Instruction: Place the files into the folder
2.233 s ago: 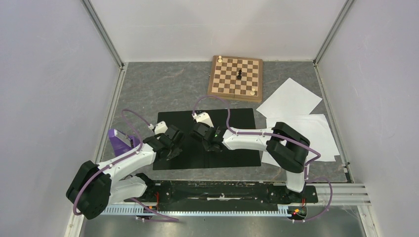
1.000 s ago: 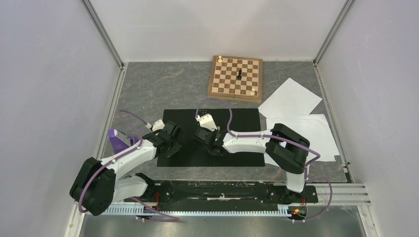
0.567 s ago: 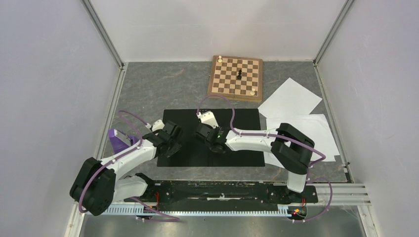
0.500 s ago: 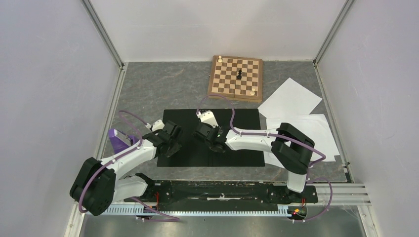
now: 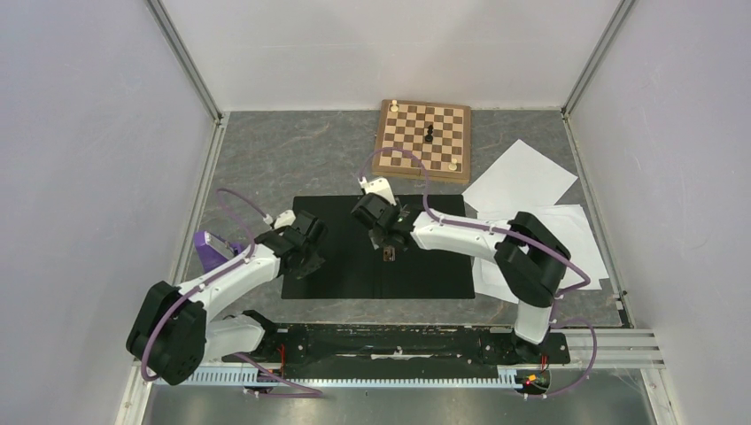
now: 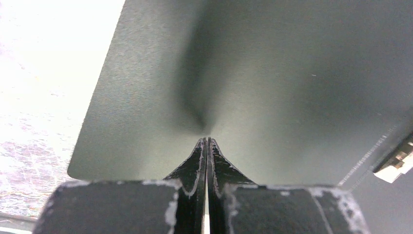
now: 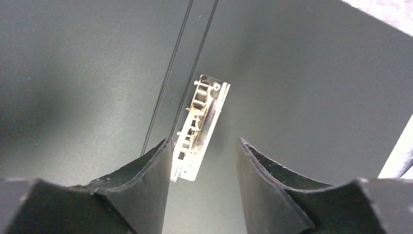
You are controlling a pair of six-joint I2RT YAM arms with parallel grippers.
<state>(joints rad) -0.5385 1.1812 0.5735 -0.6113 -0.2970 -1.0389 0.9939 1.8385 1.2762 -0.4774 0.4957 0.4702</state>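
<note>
Lying open, the folder (image 5: pixel 429 266) shows black; right gripper (image 7: pixel 204 144) parted, left gripper (image 6: pixel 207 142) closed.

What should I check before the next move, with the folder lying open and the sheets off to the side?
1. Folder lies open, black inside up: ok.
2. Metal clip uncovered at the spine: ok.
3. Right claw open, holding nothing: ok.
4. Left claw shut, tip at the left flap; pinning it down: cannot tell.
5. Files inside the folder: not ok, they lie outside, to its right.
</note>
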